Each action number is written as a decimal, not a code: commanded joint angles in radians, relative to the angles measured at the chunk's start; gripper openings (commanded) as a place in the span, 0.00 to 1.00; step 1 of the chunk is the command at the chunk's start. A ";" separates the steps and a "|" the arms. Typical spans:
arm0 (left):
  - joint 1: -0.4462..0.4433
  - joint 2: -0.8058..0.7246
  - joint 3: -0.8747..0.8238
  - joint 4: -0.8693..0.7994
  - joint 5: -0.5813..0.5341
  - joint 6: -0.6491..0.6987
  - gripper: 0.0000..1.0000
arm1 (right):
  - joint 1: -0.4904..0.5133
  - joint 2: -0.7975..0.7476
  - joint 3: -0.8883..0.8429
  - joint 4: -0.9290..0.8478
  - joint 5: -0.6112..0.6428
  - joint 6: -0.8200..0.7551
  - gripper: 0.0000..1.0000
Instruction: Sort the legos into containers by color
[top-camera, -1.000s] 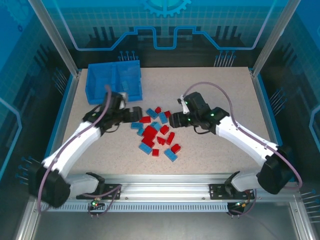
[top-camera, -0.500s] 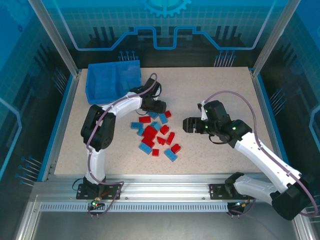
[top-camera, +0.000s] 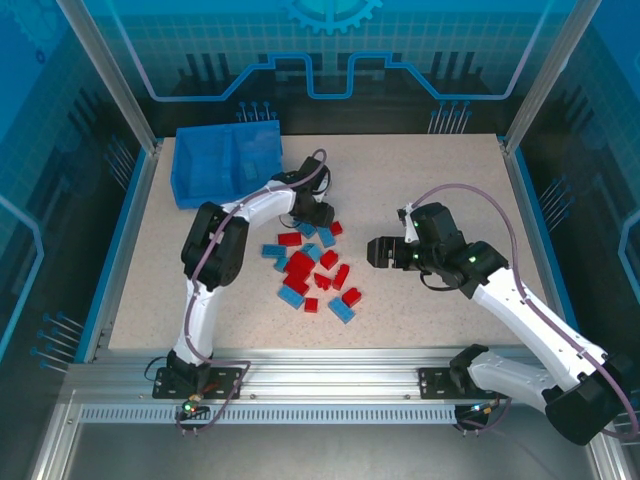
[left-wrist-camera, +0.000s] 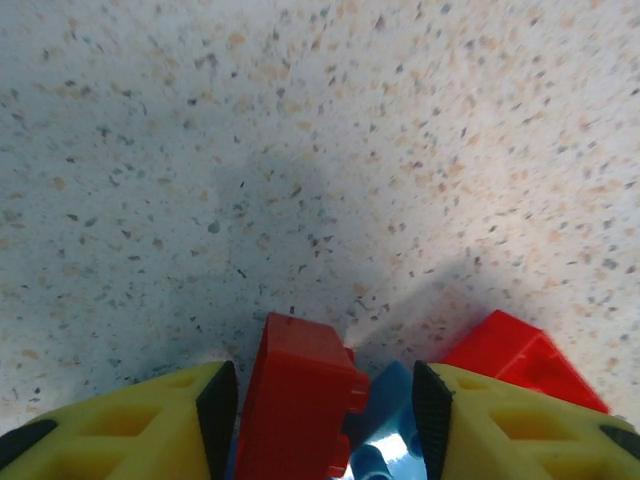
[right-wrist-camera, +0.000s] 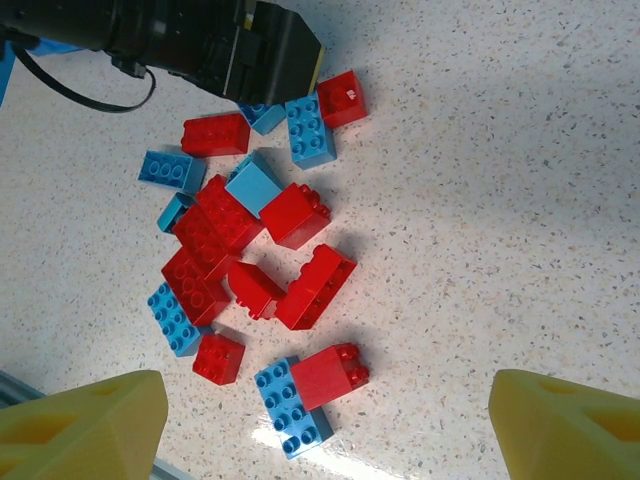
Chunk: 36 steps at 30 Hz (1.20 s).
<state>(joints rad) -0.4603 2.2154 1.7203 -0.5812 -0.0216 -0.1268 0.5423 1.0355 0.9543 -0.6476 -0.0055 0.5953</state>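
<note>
Left fingers (left-wrist-camera: 130, 430) flank red lego (left-wrist-camera: 295, 400); contact unclear, bottom cropped.

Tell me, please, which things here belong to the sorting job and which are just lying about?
Job: red bricks, blue bricks, bin, left gripper, right gripper.
Just there: table, front rail, arm cable.
</note>
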 joint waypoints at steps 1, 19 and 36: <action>0.006 0.034 0.029 -0.051 0.010 0.019 0.48 | -0.010 -0.018 -0.004 -0.023 -0.017 0.018 0.85; 0.019 -0.237 -0.105 0.054 0.021 -0.070 0.14 | -0.009 -0.014 0.050 0.037 -0.103 0.042 0.86; 0.530 -0.447 -0.137 0.124 0.029 -0.259 0.13 | -0.007 0.014 0.057 0.076 -0.101 0.049 0.87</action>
<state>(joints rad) 0.0151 1.7039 1.5444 -0.4545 -0.0200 -0.3264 0.5423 1.0477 0.9897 -0.5838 -0.0914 0.6296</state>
